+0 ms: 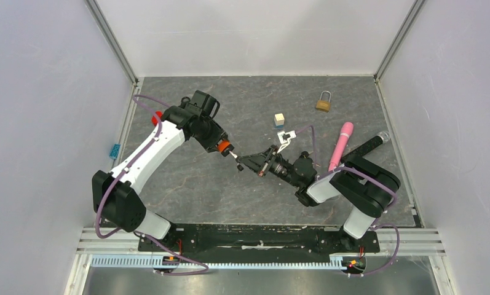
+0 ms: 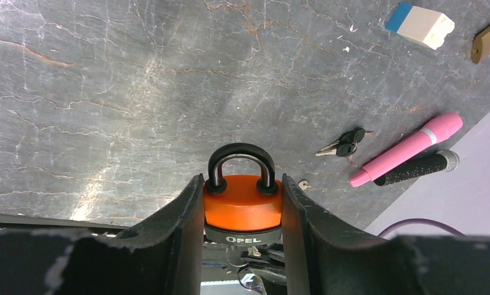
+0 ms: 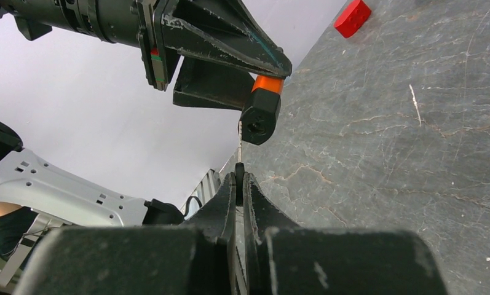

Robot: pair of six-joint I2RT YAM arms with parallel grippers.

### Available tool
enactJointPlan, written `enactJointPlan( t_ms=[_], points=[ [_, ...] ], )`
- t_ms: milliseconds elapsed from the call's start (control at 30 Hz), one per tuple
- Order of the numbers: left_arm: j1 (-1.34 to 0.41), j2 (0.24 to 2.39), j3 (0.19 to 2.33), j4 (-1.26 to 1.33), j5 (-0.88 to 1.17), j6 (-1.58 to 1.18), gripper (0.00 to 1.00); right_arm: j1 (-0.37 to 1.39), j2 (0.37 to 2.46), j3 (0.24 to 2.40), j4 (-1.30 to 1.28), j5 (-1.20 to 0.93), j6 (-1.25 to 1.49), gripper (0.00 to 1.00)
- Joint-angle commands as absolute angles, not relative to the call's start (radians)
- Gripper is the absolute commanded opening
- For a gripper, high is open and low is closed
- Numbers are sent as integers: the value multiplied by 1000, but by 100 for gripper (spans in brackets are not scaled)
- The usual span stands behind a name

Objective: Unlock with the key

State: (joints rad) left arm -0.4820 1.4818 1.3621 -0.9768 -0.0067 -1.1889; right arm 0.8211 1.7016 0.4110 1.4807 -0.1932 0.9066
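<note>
Orange padlock [image 2: 243, 203] | black shackle [image 2: 241, 151] seated | grey OPEL band [image 2: 243, 237] | key [image 3: 239, 175] near

Overhead rear view onto the table [image 1: 199, 190]; two close wrist views, orange padlock [image 2: 242, 203] common to both.

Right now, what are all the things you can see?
orange padlock: one, orange, held in left gripper
key: one, silvery, pinched in right gripper
brass padlock: one, gold, far right
bunch of keys: one, black heads, table middle
pink stick: one, pink, right side
black stick: one, black, beside pink stick
small block: one, cream and blue, near bunch
red block: one, red, far left
left gripper: one, black, shut on orange padlock
right gripper: one, black, shut on key
</note>
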Motion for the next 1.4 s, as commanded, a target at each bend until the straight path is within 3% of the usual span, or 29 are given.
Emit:
enactJointPlan(
  t_ms=[0,1367],
  points=[
    [-485,1452,1376,-946,4,-1227,2,836,1691,404,1526,-183,920,0],
    [-532,1458,1379,-956,-49,-1238,2,836,1715,382,1554,-118,967,0]
  ],
)
